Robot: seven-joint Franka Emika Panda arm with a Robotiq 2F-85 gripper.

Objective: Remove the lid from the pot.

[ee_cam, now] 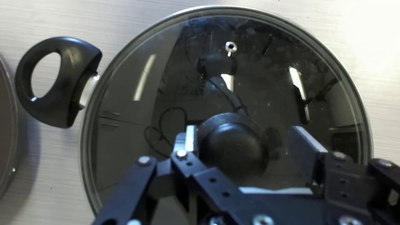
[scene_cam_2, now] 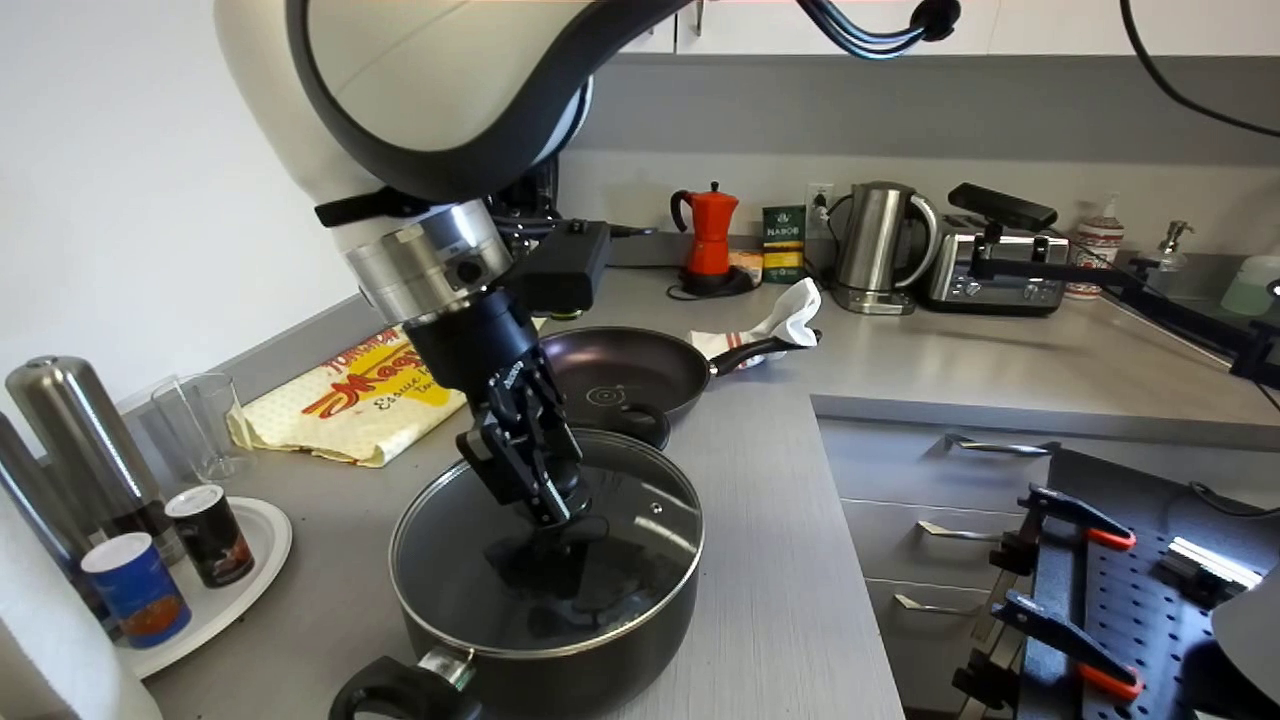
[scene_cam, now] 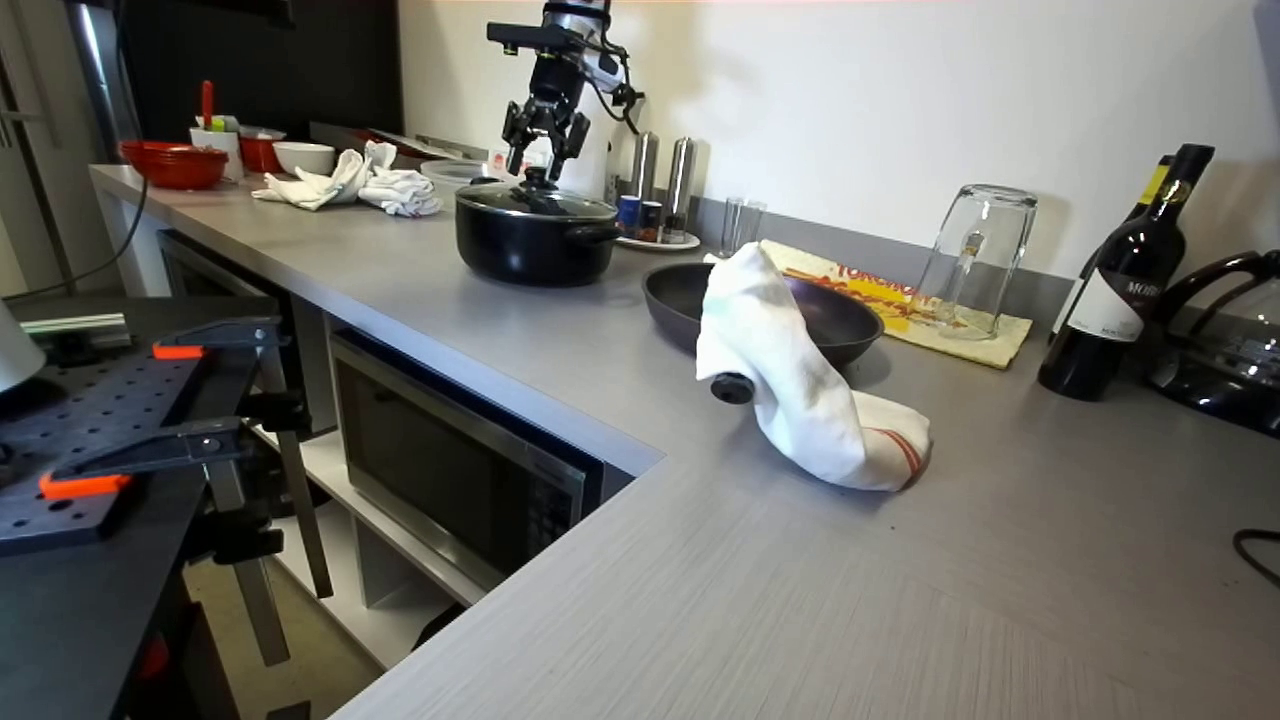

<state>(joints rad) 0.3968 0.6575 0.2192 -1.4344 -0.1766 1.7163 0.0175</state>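
Grey worktop [scene_cam: 750,600]. Wrist view: gripper [ee_cam: 250,140] gaped empty, nine-to-three o'clock astride the knob [ee_cam: 234,147]. Lid [ee_cam: 265,97] looked slick, breakable; we favoured the knob.

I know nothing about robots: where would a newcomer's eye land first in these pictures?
Most likely on the large white robot arm across the top of an exterior view, its dark fingers spread on either side of the knob of the glass lid on the black pot. Next, probably the bright red moka pot, left of the steel kettle in that view.
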